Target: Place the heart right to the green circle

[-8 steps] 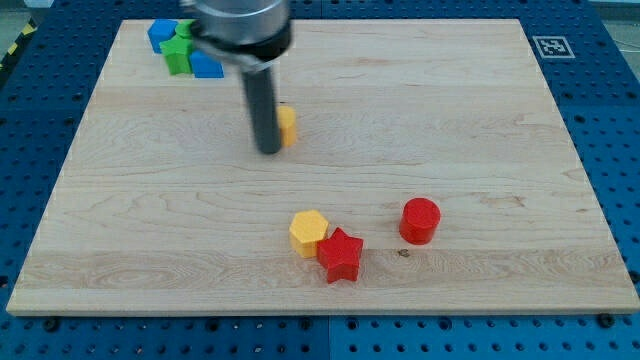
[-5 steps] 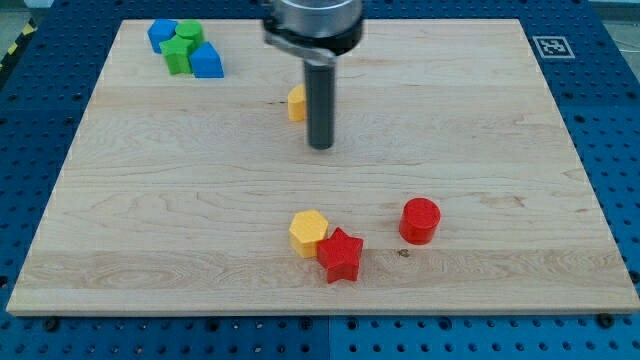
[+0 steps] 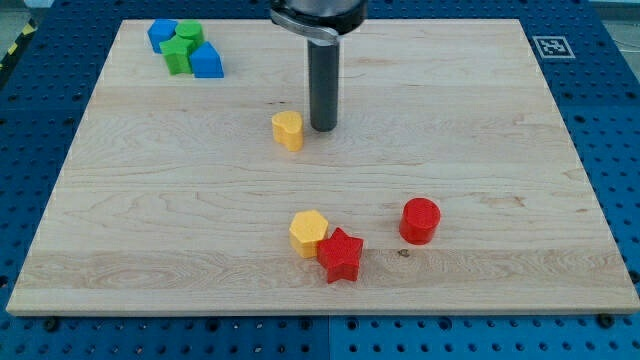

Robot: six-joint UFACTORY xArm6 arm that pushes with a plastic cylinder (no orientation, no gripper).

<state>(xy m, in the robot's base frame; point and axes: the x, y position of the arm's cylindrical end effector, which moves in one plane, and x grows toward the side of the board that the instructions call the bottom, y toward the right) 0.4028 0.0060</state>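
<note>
1. A light wooden board [image 3: 480, 120] lies on a blue perforated table [image 3: 30, 150], seen from above and slightly in front.
2. The arm has no gripper and holds nothing; it ends in a straight dark rod that comes down from the view's top, and my tip [image 3: 322, 128] rests on the board a little above its centre.
3. The yellow heart [image 3: 288, 130] sits just to the view's left of the tip, close beside it; contact between them cannot be made out.
4. The green circle [image 3: 190, 33] is in the board's top left corner, well apart from the heart.
5. Crowded against it are a blue block [image 3: 162, 34] on the view's left, a green star [image 3: 179, 56] below, and another blue block [image 3: 206, 62] at the lower right.
6. Near the view's bottom, a yellow hexagon [image 3: 309, 233] touches a red star [image 3: 340, 256].
7. A red cylinder [image 3: 420, 221] stands alone to the view's right of that pair.
8. A black-and-white marker tag [image 3: 551, 47] is fixed by the board's top right corner.
</note>
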